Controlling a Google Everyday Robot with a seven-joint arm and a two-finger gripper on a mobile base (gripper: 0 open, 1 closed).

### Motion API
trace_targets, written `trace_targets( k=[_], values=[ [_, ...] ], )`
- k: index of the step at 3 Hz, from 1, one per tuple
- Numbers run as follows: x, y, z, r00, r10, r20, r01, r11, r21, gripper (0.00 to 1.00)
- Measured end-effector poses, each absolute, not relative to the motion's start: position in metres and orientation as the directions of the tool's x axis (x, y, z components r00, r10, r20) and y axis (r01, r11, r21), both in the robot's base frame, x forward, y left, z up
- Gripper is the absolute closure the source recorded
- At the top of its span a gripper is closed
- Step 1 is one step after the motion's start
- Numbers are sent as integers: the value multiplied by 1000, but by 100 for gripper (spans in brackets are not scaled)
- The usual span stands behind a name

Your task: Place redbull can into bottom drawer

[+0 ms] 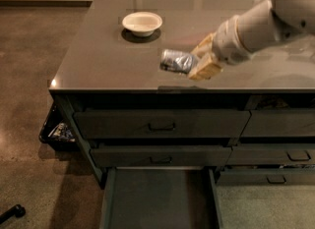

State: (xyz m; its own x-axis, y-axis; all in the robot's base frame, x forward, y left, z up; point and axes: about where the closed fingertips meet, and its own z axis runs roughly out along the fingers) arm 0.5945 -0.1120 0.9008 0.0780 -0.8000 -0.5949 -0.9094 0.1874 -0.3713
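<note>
**While the Drawer Waits Open, the Can Sits in the End Effector's Grip**

Where the tabletop nears its front edge, the end effector holds the redbull can, its two tan fingers closed on the can's right end, one above and one below. The can lies on its side, its long axis running left to right, with the free end pointing left. It hangs clear of the surface. The white arm reaches in from the upper right.

Farther back on the tabletop, and to the left, stands a white bowl, well apart from the can.

Below, the bottom drawer of the left column is pulled out toward the camera, its flat dark floor bare. The two handled drawers above it, upper and lower, are shut. A dark basket sits on the floor beside the cabinet's left side.
</note>
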Motion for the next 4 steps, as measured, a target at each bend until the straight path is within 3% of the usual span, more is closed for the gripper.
trace_targets(
  k=[1, 4],
  values=[
    [548, -105, 848, 30, -790, -612, -940, 186, -286, 100],
    [518, -106, 797, -51, -772, -634, -960, 213, -182, 100]
  ],
)
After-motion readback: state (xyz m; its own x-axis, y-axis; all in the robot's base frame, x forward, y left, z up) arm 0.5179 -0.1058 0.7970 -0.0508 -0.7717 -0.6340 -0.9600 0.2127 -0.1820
